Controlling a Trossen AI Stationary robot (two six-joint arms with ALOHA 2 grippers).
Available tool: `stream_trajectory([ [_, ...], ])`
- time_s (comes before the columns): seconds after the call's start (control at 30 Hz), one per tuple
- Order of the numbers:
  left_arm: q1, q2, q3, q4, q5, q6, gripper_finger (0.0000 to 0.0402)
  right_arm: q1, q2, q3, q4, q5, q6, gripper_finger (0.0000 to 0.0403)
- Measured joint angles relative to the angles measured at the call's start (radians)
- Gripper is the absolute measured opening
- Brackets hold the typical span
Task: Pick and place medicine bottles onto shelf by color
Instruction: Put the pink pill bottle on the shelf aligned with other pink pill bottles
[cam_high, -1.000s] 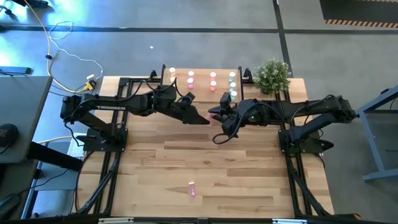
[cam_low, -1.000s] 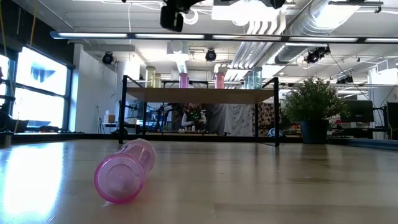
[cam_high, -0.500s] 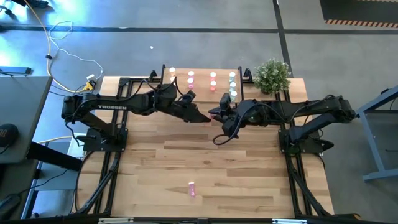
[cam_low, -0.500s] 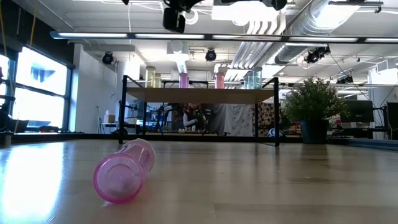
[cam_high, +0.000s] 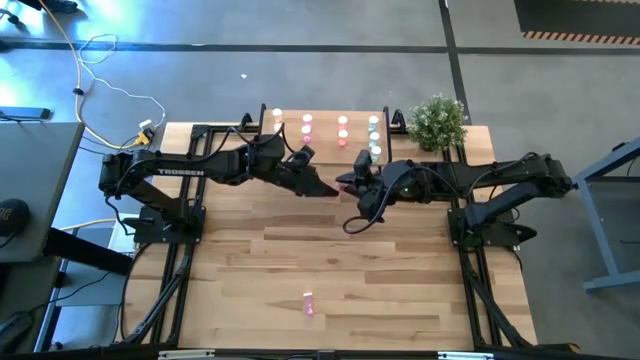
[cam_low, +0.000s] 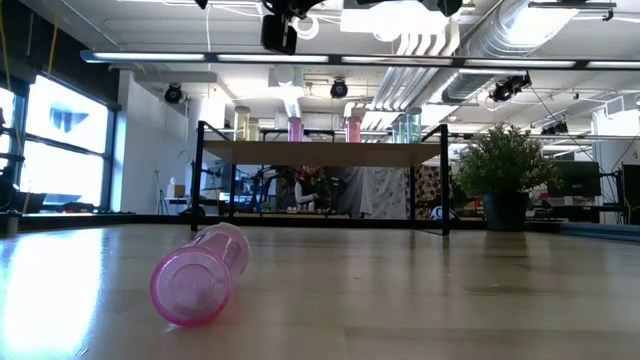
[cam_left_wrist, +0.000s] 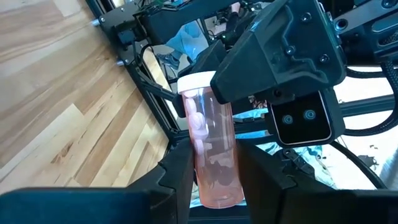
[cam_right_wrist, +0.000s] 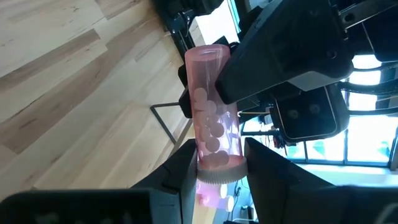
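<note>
A pink bottle (cam_high: 340, 185) with a white cap hangs in the air above the middle of the table, between my two grippers. My left gripper (cam_high: 330, 189) comes from the table's left and is shut on the bottle's bottom end. My right gripper (cam_high: 346, 183) comes from the right and is shut on its cap end. A second pink bottle (cam_high: 309, 304) lies on its side near the table's front edge, its round end (cam_low: 190, 290) facing the low camera. The shelf (cam_high: 325, 112) stands at the far edge, with several bottles upright on it in rows. My left gripper pinches the lower body of the pink bottle (cam_left_wrist: 214, 177) between its two fingers, which run along the bottle's length. It comes roughly level from the table's left. The bottle sticks out forward, clear of the table. My right gripper pinches the same bottle just above its ribbed white cap (cam_right_wrist: 217, 158), one finger on each side. It comes from the table's right, slanting slightly down, with the fingers along the bottle. The bottle's far end reaches into the left gripper.
A potted plant (cam_high: 437, 120) stands at the far right corner beside the shelf. The arms' dark frames (cam_high: 165, 270) run along both sides of the table. Bare wood lies between the arms and the pink bottle on the table.
</note>
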Motion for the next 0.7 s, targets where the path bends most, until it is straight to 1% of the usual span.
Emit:
stream_trajectory([
  [0.17, 0.0, 0.0, 0.0, 0.0, -0.005, 0.004, 0.01, 0.0, 0.0, 0.0, 0.002, 0.024, 0.005, 0.0105],
  [0.23, 0.0, 0.0, 0.0, 0.0, -0.004, 0.013, 0.01, 0.002, 0.0, 0.0, 0.003, 0.024, 0.022, 0.0111],
  [0.5, 0.006, 0.0, 0.0, 0.008, -0.004, 0.046, 0.0099, 0.009, 0.001, 0.0, 0.009, 0.033, 0.226, 0.0169],
  [0.6, 0.014, 0.0, 0.0, 0.007, -0.007, 0.062, 0.0099, 0.009, 0.001, 0.0, 0.02, 0.073, 0.292, 0.0186],
  [0.7, 0.023, 0.0, 0.0, 0.007, -0.008, 0.086, 0.0099, 0.009, 0.001, 0.0, 0.029, 0.125, 0.353, 0.0193],
])
